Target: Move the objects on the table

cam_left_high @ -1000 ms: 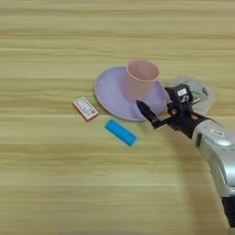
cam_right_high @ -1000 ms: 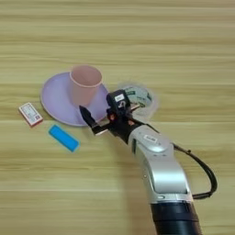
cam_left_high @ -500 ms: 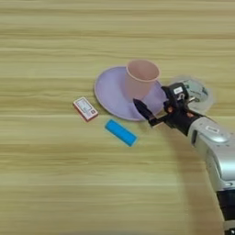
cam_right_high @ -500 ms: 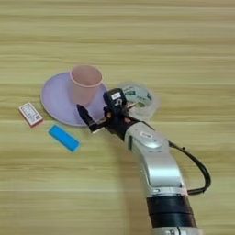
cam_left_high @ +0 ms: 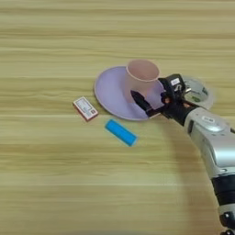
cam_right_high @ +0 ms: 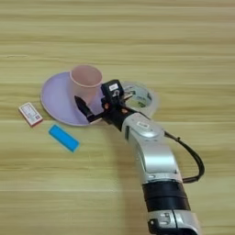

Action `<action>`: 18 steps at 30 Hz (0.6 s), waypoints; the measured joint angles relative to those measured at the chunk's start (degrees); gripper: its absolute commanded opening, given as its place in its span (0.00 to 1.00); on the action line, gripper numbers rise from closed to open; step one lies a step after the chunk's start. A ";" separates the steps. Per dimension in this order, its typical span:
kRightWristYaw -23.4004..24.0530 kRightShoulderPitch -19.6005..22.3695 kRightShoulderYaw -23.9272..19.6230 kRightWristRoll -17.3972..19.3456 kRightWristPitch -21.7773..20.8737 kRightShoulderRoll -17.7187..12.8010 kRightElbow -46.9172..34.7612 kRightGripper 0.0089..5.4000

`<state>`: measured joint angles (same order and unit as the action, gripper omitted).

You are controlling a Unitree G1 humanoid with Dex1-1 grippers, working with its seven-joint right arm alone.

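Observation:
A pale pink cup [cam_left_high: 142,75] stands upright on a lilac plate [cam_left_high: 109,91] in the middle of the table [cam_left_high: 55,183]. My right gripper [cam_left_high: 152,98] is open at the cup's front right, low over the plate. One black finger [cam_left_high: 140,101] lies in front of the cup's base and the other [cam_left_high: 165,91] is to the cup's right. The clear tape roll [cam_right_high: 143,97] lies flat just behind my wrist, partly hidden by it. A bright-blue bar [cam_left_high: 120,132] lies on the wood in front of the plate.
A small red-and-white box [cam_left_high: 86,109] lies left of the blue bar, close to the plate's front left rim. My silver forearm [cam_right_high: 153,160] runs from the bottom edge up to the plate, with a black cable looping on its right.
The gripper has moved a little left and away from me, closing in on the cup's base. Cup, plate, bar, box and tape have stayed in place.

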<state>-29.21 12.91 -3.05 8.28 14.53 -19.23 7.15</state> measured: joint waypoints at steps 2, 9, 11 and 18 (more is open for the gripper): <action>-0.11 0.28 0.31 0.00 -0.04 0.11 0.07 0.99; -0.28 2.17 0.60 -0.01 -0.42 0.36 2.35 0.99; -0.29 2.39 0.60 0.01 -0.58 0.56 2.85 0.99; -0.47 3.60 0.38 0.33 -1.35 1.33 4.99 0.99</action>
<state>-29.67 16.51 -2.66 8.62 13.19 -17.90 12.14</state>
